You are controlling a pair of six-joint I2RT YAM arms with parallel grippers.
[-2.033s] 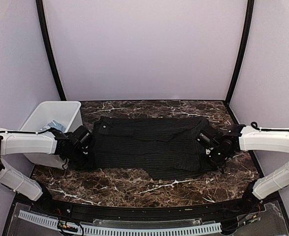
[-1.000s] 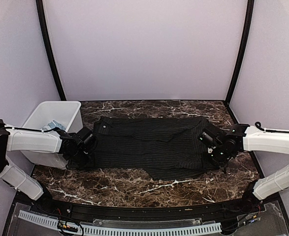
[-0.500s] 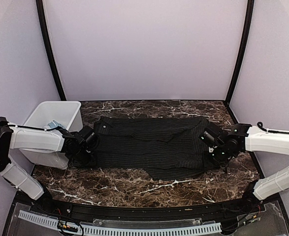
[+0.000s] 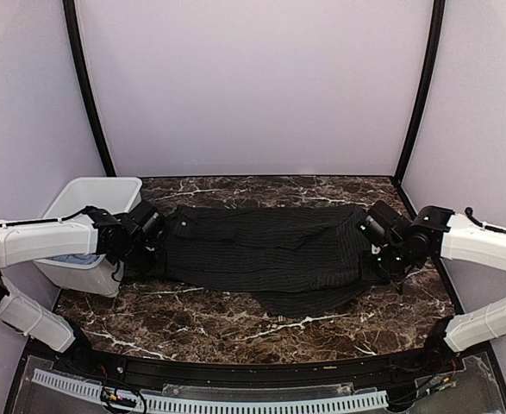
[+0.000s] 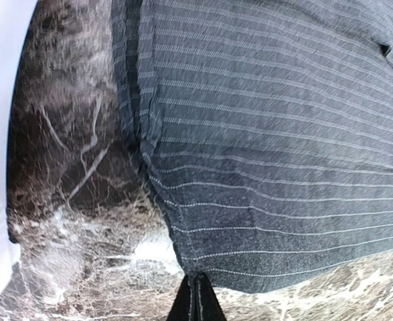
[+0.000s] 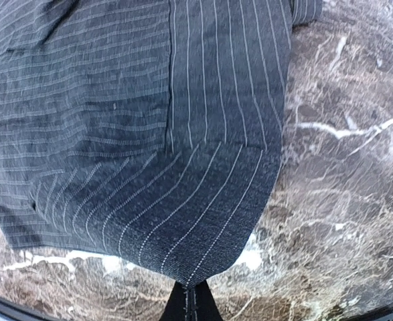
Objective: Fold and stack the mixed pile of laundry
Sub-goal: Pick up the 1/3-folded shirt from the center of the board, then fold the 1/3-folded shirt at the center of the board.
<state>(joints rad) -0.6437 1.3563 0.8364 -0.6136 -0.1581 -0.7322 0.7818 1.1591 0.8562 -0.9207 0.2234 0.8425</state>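
Reaching in low from the left edge with the left arm, white forearm nearly level, passing in front of the white rectangular plastic bin point(image 4: 73, 191). Pinching the left edge of the black pinstriped fabric shirt point(image 4: 261, 250) in the left claw point(image 4: 152, 231), closed tight on the cloth; in the left wrist view, gripping the hem right at the tips point(image 5: 195, 295), with the fabric fanning away over the brown marble-patterned desk point(image 4: 235, 323).

Mirroring that on the right: right arm bent at the elbow, forearm angled in from the right edge, wrist pointing left. Clamping the shirt's right edge in the right claw point(image 4: 371, 235), likewise closed on cloth; in the right wrist view, holding a rounded corner of hem at the tips point(image 6: 189, 297).

Stretching the shirt crosswise between the two claws over the middle of the desk, with one flap sagging toward the near edge.

Counting: two arms, two claws, one shirt, one bin at the far left.
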